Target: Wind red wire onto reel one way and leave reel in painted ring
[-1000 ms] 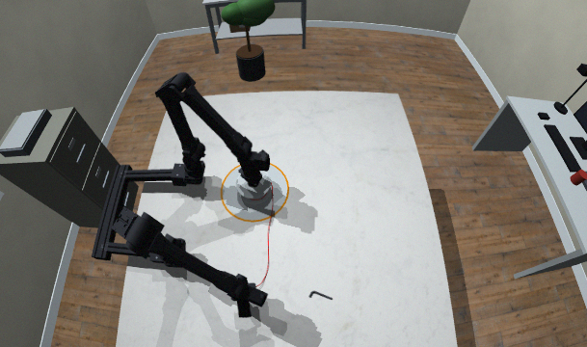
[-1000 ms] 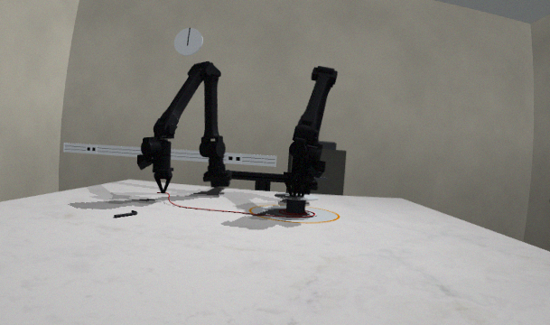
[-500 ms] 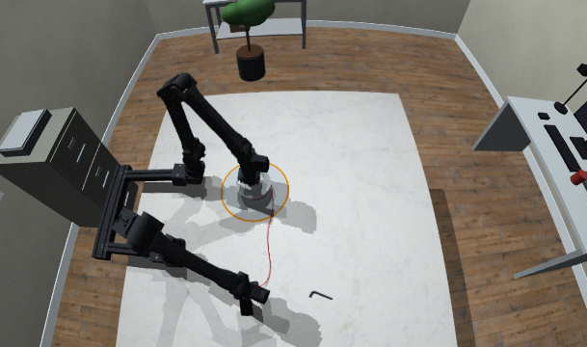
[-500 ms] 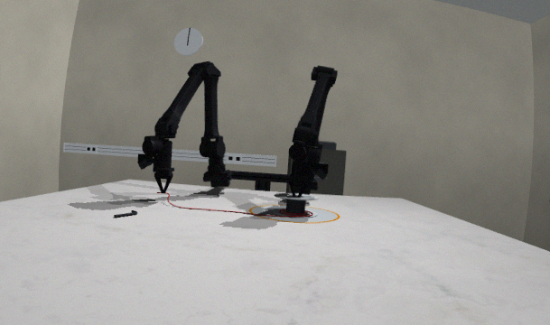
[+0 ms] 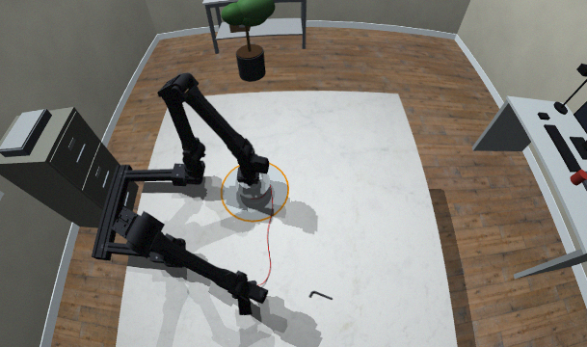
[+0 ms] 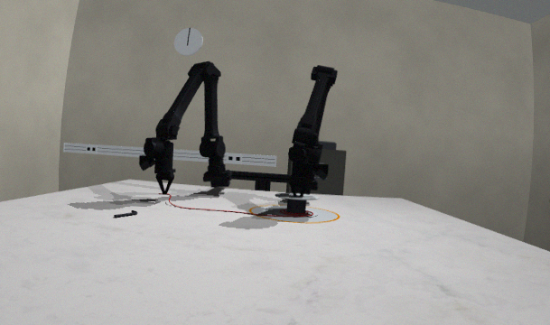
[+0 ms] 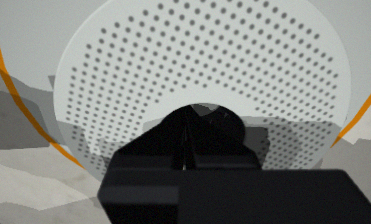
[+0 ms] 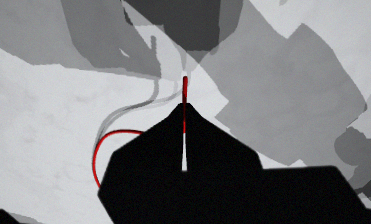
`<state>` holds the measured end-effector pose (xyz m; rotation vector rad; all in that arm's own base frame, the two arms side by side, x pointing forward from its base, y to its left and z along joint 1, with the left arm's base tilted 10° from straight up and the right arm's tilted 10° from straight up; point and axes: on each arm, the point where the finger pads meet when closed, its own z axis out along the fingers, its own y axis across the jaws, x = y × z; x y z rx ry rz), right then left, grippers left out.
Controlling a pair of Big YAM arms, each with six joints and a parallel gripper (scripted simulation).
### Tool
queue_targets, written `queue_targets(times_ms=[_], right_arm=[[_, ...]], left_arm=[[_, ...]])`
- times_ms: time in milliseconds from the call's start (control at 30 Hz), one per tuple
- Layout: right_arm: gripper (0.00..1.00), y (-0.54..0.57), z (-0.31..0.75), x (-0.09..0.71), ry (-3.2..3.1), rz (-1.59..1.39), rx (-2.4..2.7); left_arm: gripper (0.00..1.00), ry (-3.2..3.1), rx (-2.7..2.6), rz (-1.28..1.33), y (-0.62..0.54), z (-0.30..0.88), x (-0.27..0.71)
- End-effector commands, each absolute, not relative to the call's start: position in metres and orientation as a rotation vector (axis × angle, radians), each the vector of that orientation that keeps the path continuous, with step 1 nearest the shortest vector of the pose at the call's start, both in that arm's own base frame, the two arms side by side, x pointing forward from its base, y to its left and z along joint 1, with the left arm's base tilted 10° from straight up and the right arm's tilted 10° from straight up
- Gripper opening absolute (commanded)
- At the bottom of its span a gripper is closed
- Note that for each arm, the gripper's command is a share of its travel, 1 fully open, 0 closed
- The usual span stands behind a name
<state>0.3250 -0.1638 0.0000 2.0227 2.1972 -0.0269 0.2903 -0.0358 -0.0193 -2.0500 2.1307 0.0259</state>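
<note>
While the left gripper (image 5: 249, 180) (image 6: 298, 194) (image 7: 184, 111) is closed on nothing at the reel's hub, the reel (image 5: 255, 198) (image 6: 297, 207) (image 7: 201, 60) lies flat beneath its tips, inside the painted ring (image 5: 288, 190) (image 6: 339, 217) (image 7: 16, 95); the red wire (image 5: 269, 241) (image 6: 211, 209) (image 8: 94, 160) runs from there to the right gripper (image 5: 255, 288) (image 6: 164, 192) (image 8: 184, 110), pinched between its closed jaws.

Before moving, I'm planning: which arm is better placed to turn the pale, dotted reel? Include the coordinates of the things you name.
Left, likely: the left gripper (image 5: 249, 182) (image 6: 298, 195) (image 7: 184, 111) is over the reel (image 5: 253, 200) (image 6: 296, 207) (image 7: 206, 55); the right gripper (image 5: 258, 287) (image 6: 164, 193) (image 8: 184, 110) pinches thin red wire (image 5: 268, 241) (image 6: 207, 209) (image 8: 94, 157) outside the painted orange ring (image 5: 288, 190) (image 6: 339, 218) (image 7: 18, 101).
</note>
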Motion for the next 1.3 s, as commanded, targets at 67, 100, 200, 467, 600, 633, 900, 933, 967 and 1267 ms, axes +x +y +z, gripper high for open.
queue_targets(times_ms=[67, 100, 200, 467, 600, 633, 900, 933, 967, 1267], right_arm=[[0.00, -0.172, 0.003, 0.329, 2.186, -0.023, 2.009], [0.00, -0.172, 0.003, 0.329, 2.186, -0.023, 2.010], [0.00, -0.172, 0.003, 0.328, 2.185, -0.023, 2.011], [0.00, -0.172, 0.004, 0.328, 2.182, -0.023, 2.013], [0.00, -0.172, 0.005, 0.328, 2.182, -0.023, 2.013], [0.00, -0.172, 0.005, 0.328, 2.183, -0.023, 2.012], [0.00, -0.172, 0.005, 0.328, 2.183, -0.023, 2.012], [0.00, -0.172, 0.005, 0.328, 2.183, -0.023, 2.012], [0.00, -0.172, 0.005, 0.328, 2.183, -0.023, 2.012], [0.00, -0.173, 0.006, 0.328, 2.184, -0.023, 2.011]], left_arm=[[0.00, 2.543, -1.512, 0.076, -0.040, -0.017, 0.297], [0.00, 2.582, -1.439, 0.086, -0.040, -0.017, 0.297], [0.00, 2.619, -1.365, 0.097, -0.040, -0.017, 0.297], [0.00, 2.895, -0.636, 0.181, -0.040, -0.017, 0.297], [0.00, 2.959, -0.315, 0.210, -0.040, -0.017, 0.297], [0.00, 2.970, -0.233, 0.217, -0.040, -0.017, 0.297], [0.00, 2.984, 0.384, 0.264, -0.042, -0.015, 0.301], [0.00, 2.976, 0.468, 0.269, -0.043, -0.014, 0.302], [0.00, 2.967, 0.550, 0.274, -0.044, -0.013, 0.304], [0.03, 2.784, 1.296, 0.307, -0.049, -0.006, 0.316]])
